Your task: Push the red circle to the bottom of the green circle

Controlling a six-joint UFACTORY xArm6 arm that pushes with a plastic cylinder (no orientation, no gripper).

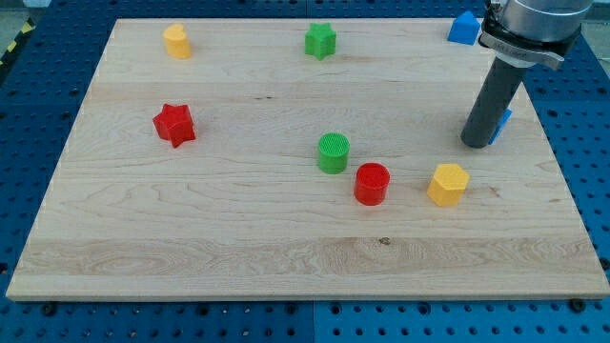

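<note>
The red circle (372,183) stands on the wooden board (191,238), just to the lower right of the green circle (334,152), with a small gap between them. My tip (476,144) rests on the board at the view's right, well to the right of and a little above the red circle. The tip is up and to the right of a yellow hexagon block (448,184) and touches none of these three blocks.
A blue block (502,122) is mostly hidden behind my rod. Another blue block (463,28) sits at the top right edge. A green star (320,41) and a yellow block (176,41) lie near the top, a red star (174,124) at the left.
</note>
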